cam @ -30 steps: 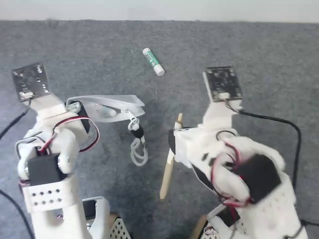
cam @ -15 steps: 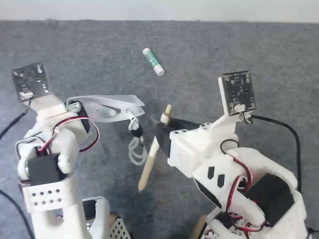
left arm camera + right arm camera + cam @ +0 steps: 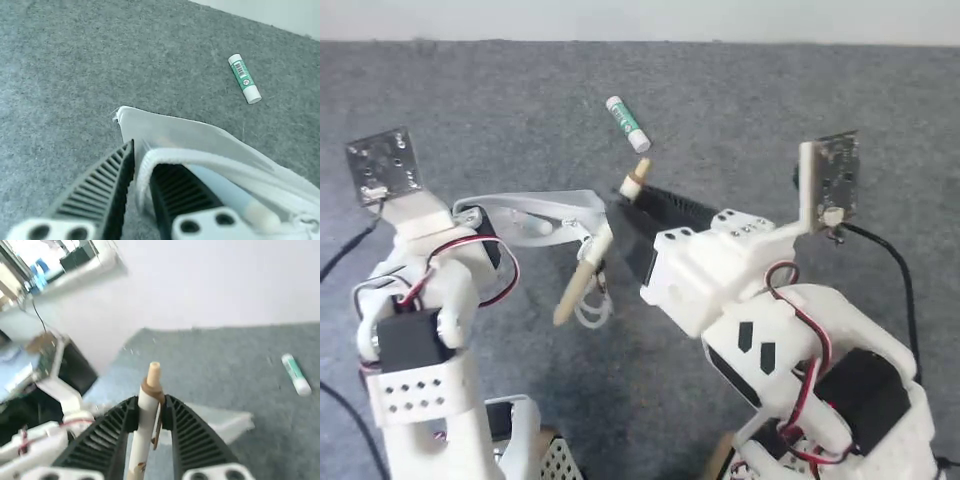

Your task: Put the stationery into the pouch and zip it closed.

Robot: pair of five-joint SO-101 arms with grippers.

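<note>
The translucent white pouch (image 3: pixel 545 212) is held up off the grey carpet with its mouth open upward. My left gripper (image 3: pixel 480 216) is shut on the pouch's edge (image 3: pixel 142 165). A pale blue item (image 3: pixel 227 192) shows inside the pouch. My right gripper (image 3: pixel 619 222) is shut on a beige pen (image 3: pixel 582 275), held slanted in the air with its lower tip over the pouch's zip cord (image 3: pixel 592 305). In the right wrist view the pen (image 3: pixel 144 425) stands between the black fingers (image 3: pixel 112 432), above the pouch (image 3: pixel 220 420). A green-and-white glue stick (image 3: pixel 627 123) lies on the carpet beyond the pouch.
Grey carpet (image 3: pixel 820 90) covers the table, with a pale wall along its far edge. The left arm's body (image 3: pixel 52 407) stands close beside the pouch. Both arm bases crowd the near edge.
My right arm has swung left and away from the near edge, carrying the pen. The pen has gone from beside the arm to over the pouch's zip end. The left arm has kept still.
</note>
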